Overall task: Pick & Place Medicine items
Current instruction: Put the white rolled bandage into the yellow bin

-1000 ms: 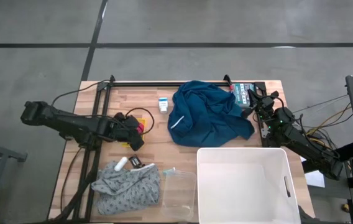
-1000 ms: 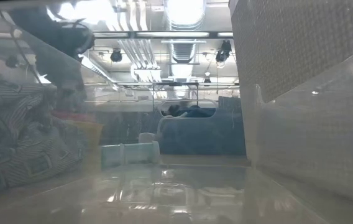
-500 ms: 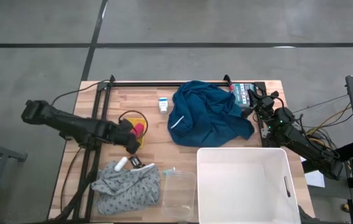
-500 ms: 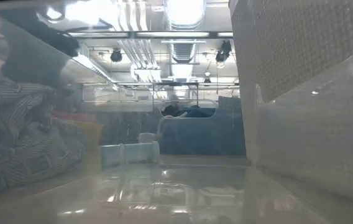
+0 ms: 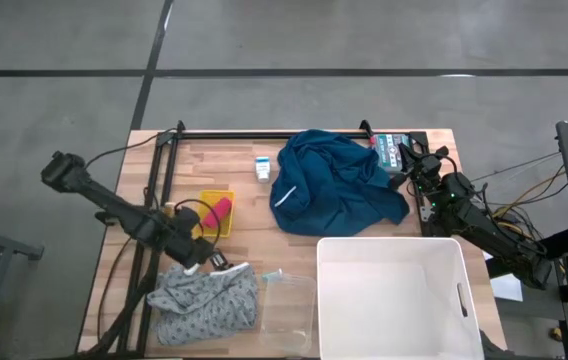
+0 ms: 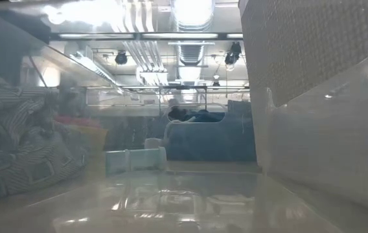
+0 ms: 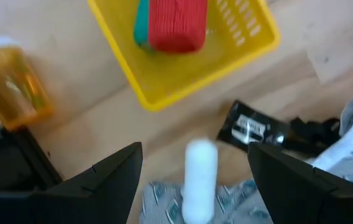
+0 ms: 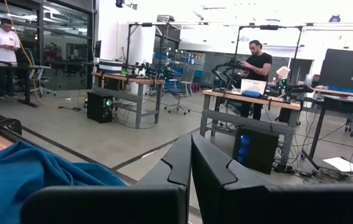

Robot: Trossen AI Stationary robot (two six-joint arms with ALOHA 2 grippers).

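The small white carton with blue print lies on the wood beside the blue cloth. The orange-amber bottle lies by the yellow tray. My left gripper is open and hangs above a white tube at the far edge of the grey cloth. Its fingers are well above the tube without touching it. My right gripper is shut and waits at the table's far right, next to the blue cloth.
A red roll lies in the yellow tray. A black flat item sits next to the tube. The white bin fills the near right. A clear plastic piece lies between bin and grey cloth. A black frame runs along the left.
My left gripper has moved from over the yellow tray toward the table's near edge, ending above the white tube at the grey cloth. The tray and its red roll, hidden under it before, now show.
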